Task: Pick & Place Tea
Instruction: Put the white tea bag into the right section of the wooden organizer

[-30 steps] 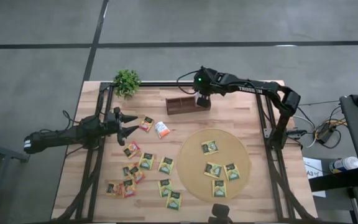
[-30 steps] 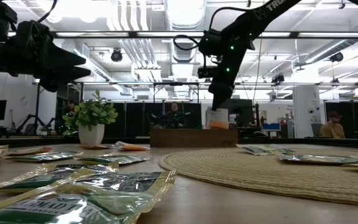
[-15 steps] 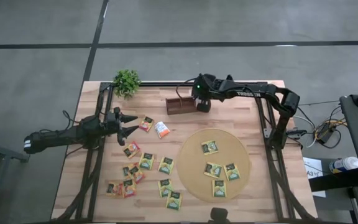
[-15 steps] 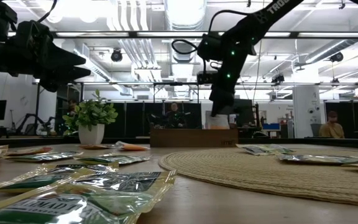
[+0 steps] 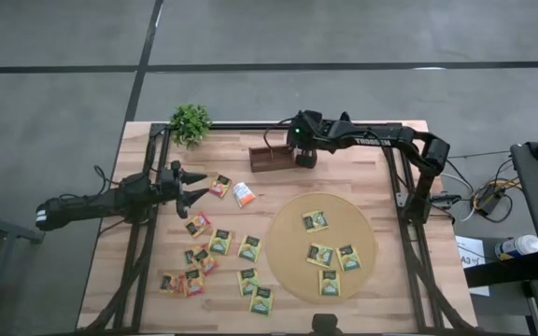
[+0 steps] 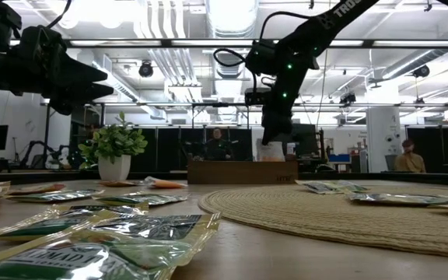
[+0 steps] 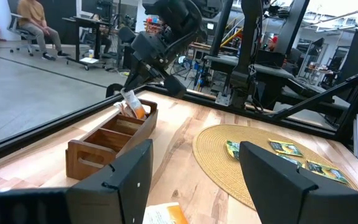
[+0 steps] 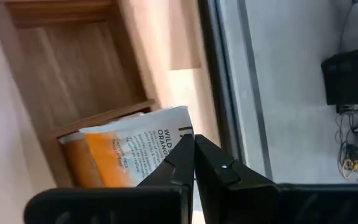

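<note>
Placement underway: right gripper [image 8: 194, 146], fingers pinched on a white-and-orange tea sachet [image 8: 126, 155], lowers it into the wooden tray [image 5: 271, 159]; next, release. Left gripper [image 5: 192, 186] waits, spread wide

From my seat, overhead light looks even and shadows soft. Bright ceiling tube lights [image 6: 232, 19] glare at twelve o'clock; the nearest crinkly green foil sachet [image 6: 92, 257] seems blurred.
</note>
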